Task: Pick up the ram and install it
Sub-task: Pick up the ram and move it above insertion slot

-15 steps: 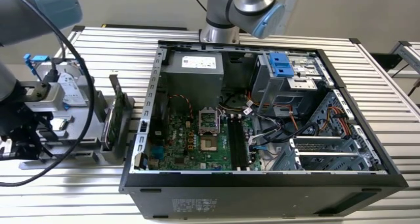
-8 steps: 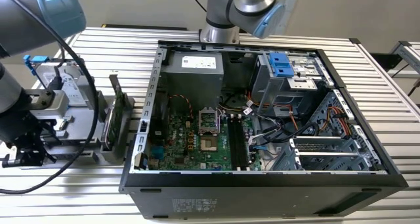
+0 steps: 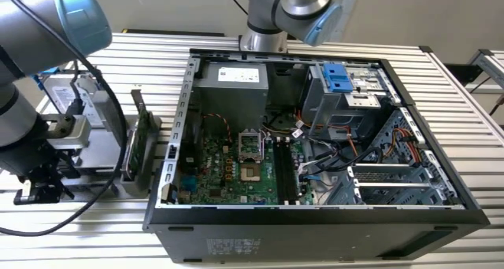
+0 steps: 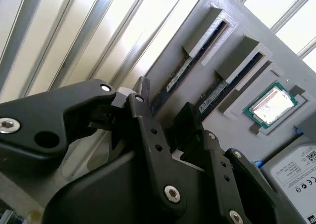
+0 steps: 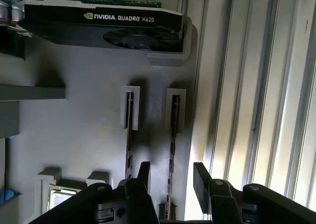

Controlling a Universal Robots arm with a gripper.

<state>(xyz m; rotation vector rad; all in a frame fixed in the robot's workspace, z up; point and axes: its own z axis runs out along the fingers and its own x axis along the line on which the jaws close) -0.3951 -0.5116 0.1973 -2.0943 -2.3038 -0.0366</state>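
The gripper [image 5: 173, 174] hovers with fingers [image 5: 144, 170] spread, holding nothing, on either side of the ram [image 5: 174, 120], which sits in the slot nearest the grey holder's [image 5: 89, 120] edge.

Slatted metal table [image 3: 464, 104], brightly lit; plain pale wall [image 3: 173, 6] behind.

A robotics lab bench set up for computer assembly.

A robot arm [image 3: 295, 6] stands at a slatted metal table [image 3: 464, 92] bearing an open computer case [image 3: 315, 230], its motherboard [image 3: 228, 169] and cabling laid bare. Beside it, a grey holder [image 5: 74, 125] keeps loose parts in fitted slots and recesses: a graphics card [image 5: 98, 29], ram sticks [image 5: 174, 120] and a processor [image 4: 271, 105].
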